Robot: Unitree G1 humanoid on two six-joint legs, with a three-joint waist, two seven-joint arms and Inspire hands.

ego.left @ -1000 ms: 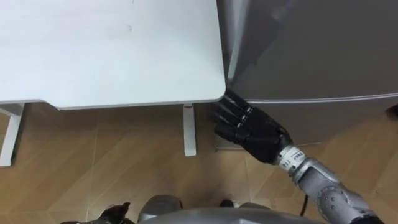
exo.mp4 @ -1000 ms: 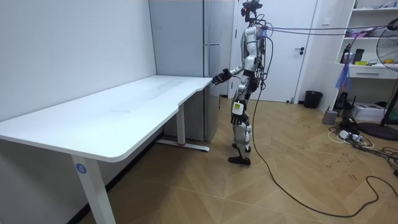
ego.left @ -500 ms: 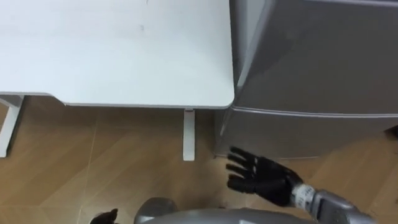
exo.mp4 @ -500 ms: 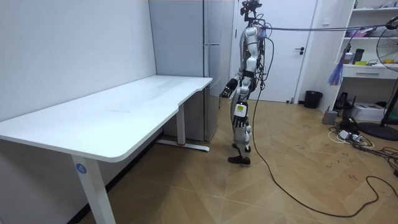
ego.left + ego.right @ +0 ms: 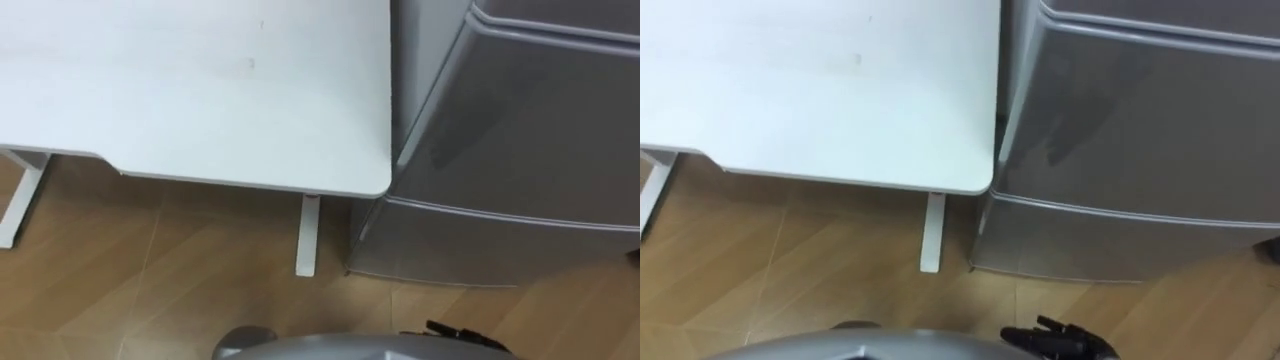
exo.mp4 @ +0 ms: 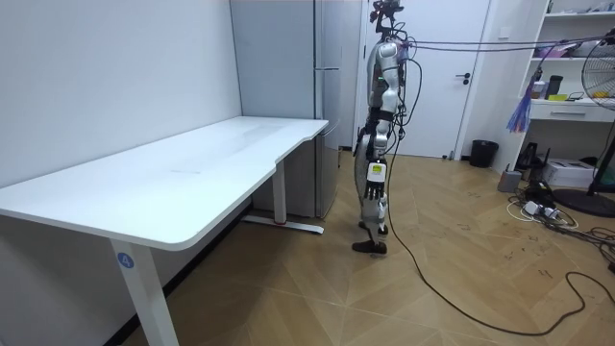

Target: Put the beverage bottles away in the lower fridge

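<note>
The grey fridge [image 5: 530, 130] stands shut at the right, beside the white table [image 5: 200, 90]. A seam parts its upper door from the lower door [image 5: 500, 245]. My right hand [image 5: 1060, 342] pokes in at the bottom edge of the eye views, low and well short of the lower door, with dark straight fingers [image 5: 450, 332] that hold nothing. In the room view I stand upright in front of the fridge [image 6: 322, 106], at the table's corner, with both arms down. My left hand [image 6: 362, 154] hangs at my side there.
The table's rounded corner [image 5: 375, 185] almost touches the fridge's side, and a white table leg [image 5: 308, 235] stands just under it. Wooden floor lies before the fridge. In the room view, a white door, shelves and a fan stand at the right.
My right hand has dropped from the fridge's edge by the table corner to the bottom of the picture. The arm now hangs by my body. The eye view has shifted.
</note>
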